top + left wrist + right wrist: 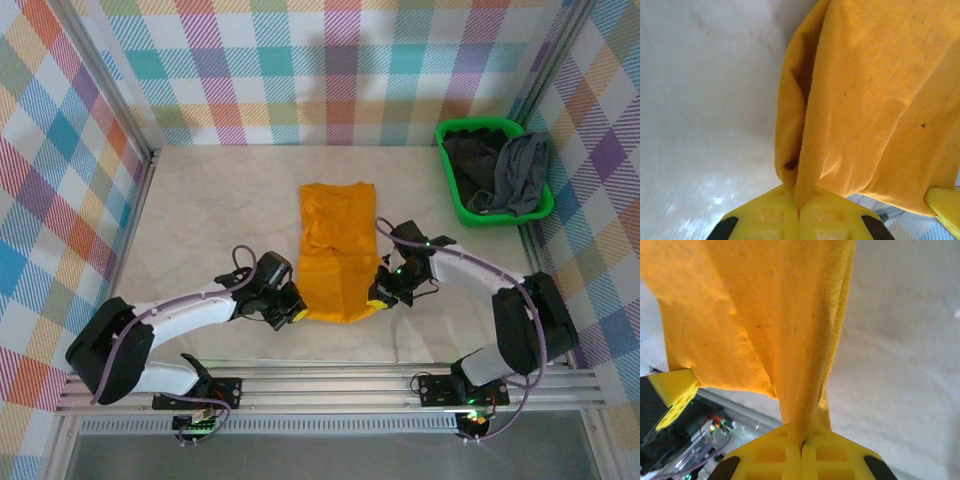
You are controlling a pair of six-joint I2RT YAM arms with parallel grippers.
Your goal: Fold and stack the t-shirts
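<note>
Pinching the near corners of the orange shirt [338, 240] lying on the table [200, 210], left gripper [799, 212] and right gripper [801, 442] grip only thin hem, so uneven lifting could slip one and skew the fold.

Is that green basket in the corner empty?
No, the green basket holds a grey t-shirt and a near-black t-shirt.
</note>
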